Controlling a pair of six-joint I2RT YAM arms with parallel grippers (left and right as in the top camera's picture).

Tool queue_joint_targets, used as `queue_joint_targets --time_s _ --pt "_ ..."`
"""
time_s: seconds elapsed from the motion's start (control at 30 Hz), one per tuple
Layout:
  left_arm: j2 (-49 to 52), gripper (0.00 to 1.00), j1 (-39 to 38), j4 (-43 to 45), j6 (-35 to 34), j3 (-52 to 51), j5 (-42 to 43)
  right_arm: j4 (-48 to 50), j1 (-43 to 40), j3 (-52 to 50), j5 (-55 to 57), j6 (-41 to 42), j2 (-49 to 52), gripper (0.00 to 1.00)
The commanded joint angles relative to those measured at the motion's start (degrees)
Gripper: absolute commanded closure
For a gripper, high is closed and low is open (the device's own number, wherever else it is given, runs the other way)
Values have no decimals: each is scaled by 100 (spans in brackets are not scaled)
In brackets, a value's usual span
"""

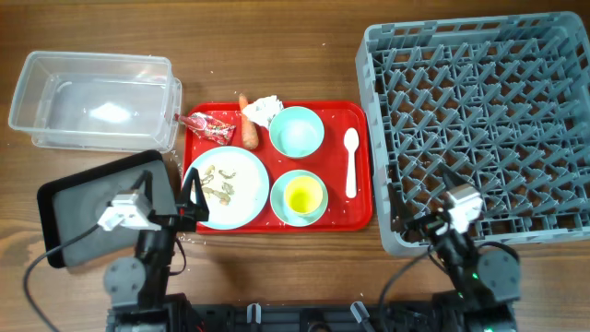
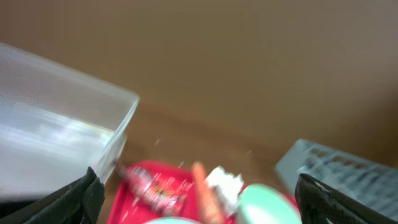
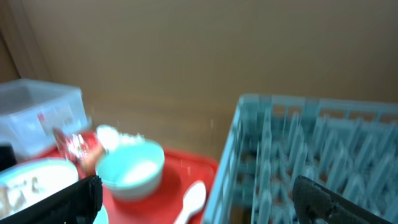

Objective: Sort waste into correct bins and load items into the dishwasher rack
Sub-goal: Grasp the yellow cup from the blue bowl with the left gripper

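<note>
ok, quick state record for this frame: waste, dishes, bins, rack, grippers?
waste: red wrapper, carrot piece and tissue on the red tray; food scraps on the plate
dishes: pale-blue bowl, white spoon, yellow cup inside mint-green bowl, all on the red tray
bins: clear tub and black tray, no waste visible in either
rack: no dishes loaded
left gripper: open, empty
right gripper: open, empty
</note>
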Motion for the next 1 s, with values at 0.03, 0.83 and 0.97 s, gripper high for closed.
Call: queue_joint_targets --time_s 0.03,0.83,0.97 --pt "1335 0 44 -553 -157 2334 398 -31 -20 1526 -155 83 717 0" --pt "8977 42 -4212 -6937 -654 7488 -796 -4684 -378 6819 -636 1725 6996 0" --pt "9772 48 -4524 -6465 -654 7473 -876 -4966 -378 6819 -634 1720 6996 0"
